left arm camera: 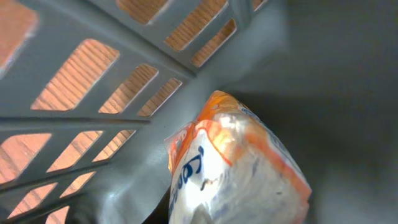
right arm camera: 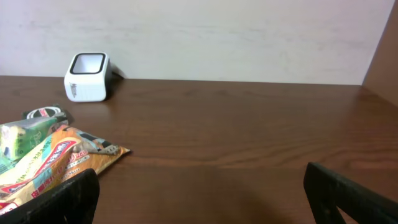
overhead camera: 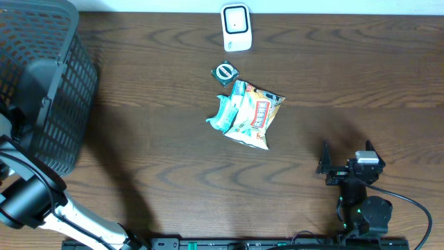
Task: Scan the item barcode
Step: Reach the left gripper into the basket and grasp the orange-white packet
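The jaws of the left gripper are closed down tight; its fingers are not plainly seen in any view, and whether anything is pinched between them cannot be told; directly in front of the left wrist camera an orange-and-white crinkled plastic packet (left arm camera: 249,168) is seen very close, lying against the inner wall of a grey slatted plastic basket (left arm camera: 93,124); a strip of dark blue lettering is printed along the packet's white side; through the slats a reddish-brown surface is glimpsed. From overhead the left arm (overhead camera: 31,198) is seen reaching up from the near-left edge into that basket, which stands at the far-left corner of the dark brown wood-grain table (overhead camera: 173,173).

The jaws of the right gripper (right arm camera: 205,199) are spread wide with nothing between them; it is held well above the near-right part of the table, well apart from every item.

Near the middle of the table a small heap is laid: an orange and yellow printed snack pouch (overhead camera: 257,114) with a teal wrapped packet (overhead camera: 222,118) touching its left side, and a small round teal-and-black item (overhead camera: 225,72) just beyond them; a white box-shaped barcode scanner (overhead camera: 236,28) with a dark window is set at the far edge, in line with the heap and near the round item; in the right wrist view a pale wall (right arm camera: 217,37) is seen behind the scanner.
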